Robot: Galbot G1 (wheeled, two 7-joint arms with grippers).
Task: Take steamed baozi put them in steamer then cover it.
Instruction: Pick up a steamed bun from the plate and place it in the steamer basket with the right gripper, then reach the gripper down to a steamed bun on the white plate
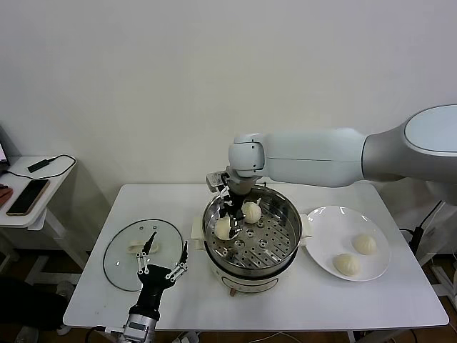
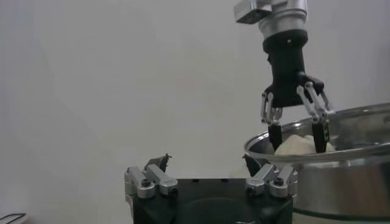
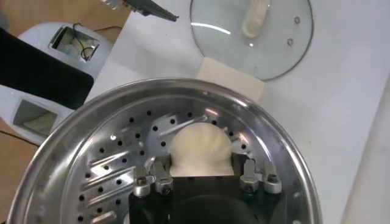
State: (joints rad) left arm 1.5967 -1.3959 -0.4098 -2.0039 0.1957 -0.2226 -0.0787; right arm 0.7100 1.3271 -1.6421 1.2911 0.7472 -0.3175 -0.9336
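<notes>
The steamer [image 1: 285,202] stands mid-table with two baozi on its perforated tray [image 3: 116,164]. One baozi [image 1: 251,211] lies toward the back. The other baozi [image 1: 223,229] [image 3: 200,146] rests on the tray between the fingers of my right gripper [image 1: 232,213] [image 3: 202,163], which reaches down into the pot and is opening around it. From the left wrist view this gripper [image 2: 297,135] straddles that baozi [image 2: 298,146]. Two more baozi [image 1: 364,244] [image 1: 347,264] sit on the white plate [image 1: 321,218]. The glass cover [image 1: 121,257] [image 3: 251,36] lies flat at the left. Above it my left gripper [image 1: 168,241] [image 2: 206,159] hangs open and empty.
A small side table [image 1: 43,179] with a phone [image 1: 27,196] and a cable stands off the left end. The steamer's cream handle [image 1: 196,232] sticks out toward the cover. The plate lies right of the pot.
</notes>
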